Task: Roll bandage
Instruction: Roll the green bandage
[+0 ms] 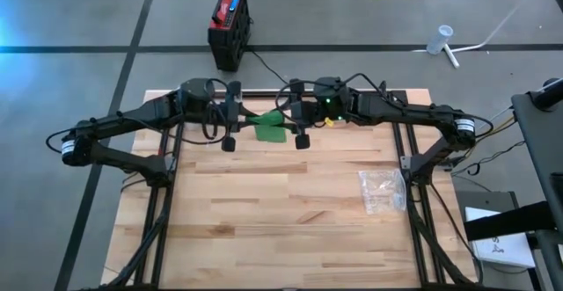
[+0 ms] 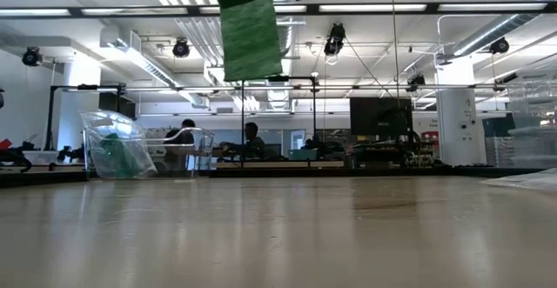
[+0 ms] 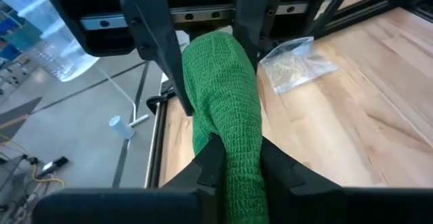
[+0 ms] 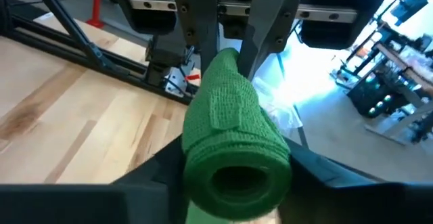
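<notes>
A green knitted bandage [image 1: 269,126] hangs in the air above the far middle of the wooden table [image 1: 281,212], between my two grippers. One end is wound into a hollow roll [image 4: 233,143]; the other narrows to a flat strip [image 3: 226,102]. A loose flap [image 2: 251,36] hangs down from it. My left gripper [image 3: 240,158] comes from the table's left and is shut on the strip end. My right gripper [image 4: 237,164] comes from the right and is shut around the roll. The two stand face to face, close together. My left gripper pinches the bandage's flat strip end [image 3: 237,173] between its two fingers, coming nearly level from the table's left, along the bandage. The bandage is lifted clear of the table. My right gripper has the roll's two sides [image 4: 196,149] between its fingers [image 4: 308,164], coming nearly level from the table's right. The roll's open end [image 4: 237,182] faces back toward the wrist. The roll lies along the fingers, clear of the table.
A clear plastic bag [image 1: 383,191] lies on the table toward the right edge. A red and black box [image 1: 230,23] stands on the floor beyond the far edge. Bare wood fills the middle and near part of the table.
</notes>
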Robot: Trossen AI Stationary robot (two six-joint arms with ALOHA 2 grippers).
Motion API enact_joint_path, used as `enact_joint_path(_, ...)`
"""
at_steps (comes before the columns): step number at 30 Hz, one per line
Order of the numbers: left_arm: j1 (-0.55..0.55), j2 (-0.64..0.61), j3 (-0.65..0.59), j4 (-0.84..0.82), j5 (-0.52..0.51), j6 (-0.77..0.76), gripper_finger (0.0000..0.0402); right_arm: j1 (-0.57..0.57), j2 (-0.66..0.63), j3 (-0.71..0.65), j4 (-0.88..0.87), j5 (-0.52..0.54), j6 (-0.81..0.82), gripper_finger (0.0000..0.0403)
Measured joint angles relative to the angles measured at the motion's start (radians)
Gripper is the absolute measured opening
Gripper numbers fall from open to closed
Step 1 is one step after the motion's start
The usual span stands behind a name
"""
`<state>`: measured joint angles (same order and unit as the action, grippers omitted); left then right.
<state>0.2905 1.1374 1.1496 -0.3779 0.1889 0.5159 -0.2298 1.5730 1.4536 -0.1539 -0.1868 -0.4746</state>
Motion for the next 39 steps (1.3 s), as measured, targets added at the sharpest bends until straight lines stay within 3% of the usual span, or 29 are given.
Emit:
enact_joint_path(7,0.012,-0.002,-0.013,0.048,0.001,0.0,0.0074,0.002,-0.008,-0.001,0.036,0.005,-0.023,0.0031)
enact_joint_path(13,0.042,-0.006,-0.018,0.098,0.013,-0.088,0.0147,0.008,-0.014,-0.002,0.072,0.021,-0.002,0.0028)
enact_joint_path(23,0.059,-0.002,-0.021,0.07,0.019,-0.054,0.0252,0.014,-0.054,-0.001,0.087,0.016,0.097,0.0028)
enact_joint_path(26,0.059,0.006,-0.021,0.103,0.025,-0.062,0.026,0.014,-0.06,-0.001,0.079,0.015,0.135,0.0028)
enact_joint_path(31,0.058,0.007,-0.021,0.142,0.124,-0.124,0.0242,0.014,-0.06,-0.001,0.046,0.055,0.146,0.0029)
enact_joint_path(39,0.059,0.016,-0.021,0.177,0.112,-0.245,0.0213,0.014,-0.06,-0.002,0.061,0.096,0.136,0.003)
